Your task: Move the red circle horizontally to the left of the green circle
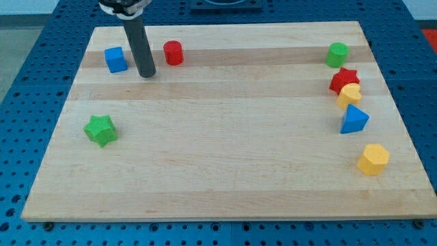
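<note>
Red circle [173, 52] sits top-left on the board [218, 171], well apart from green circle [336, 54] at top-right. My tip [147, 74], a bare rod with nothing to open or close, is just left of red, between it and blue cube [116, 59]. Risk: off-centre push spins red away; overshoot bumps green or red star [344, 80].

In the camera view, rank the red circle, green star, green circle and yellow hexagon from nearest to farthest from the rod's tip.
From my tip:
1. red circle, just right, slightly above
2. green star, lower left
3. green circle, far right, top
4. yellow hexagon, far lower right
</note>
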### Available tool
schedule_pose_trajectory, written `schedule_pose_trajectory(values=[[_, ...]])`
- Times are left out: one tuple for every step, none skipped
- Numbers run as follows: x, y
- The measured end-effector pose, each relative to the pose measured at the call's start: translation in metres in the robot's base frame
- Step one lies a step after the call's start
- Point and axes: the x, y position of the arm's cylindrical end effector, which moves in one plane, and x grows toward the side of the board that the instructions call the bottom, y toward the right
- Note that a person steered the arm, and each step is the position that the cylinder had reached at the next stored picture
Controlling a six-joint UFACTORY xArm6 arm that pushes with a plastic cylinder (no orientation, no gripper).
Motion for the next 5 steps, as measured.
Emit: schedule_pose_trajectory(values=[[-0.019,0.0],[-0.019,0.0],[-0.025,0.037],[-0.025,0.05],[-0.025,0.05]])
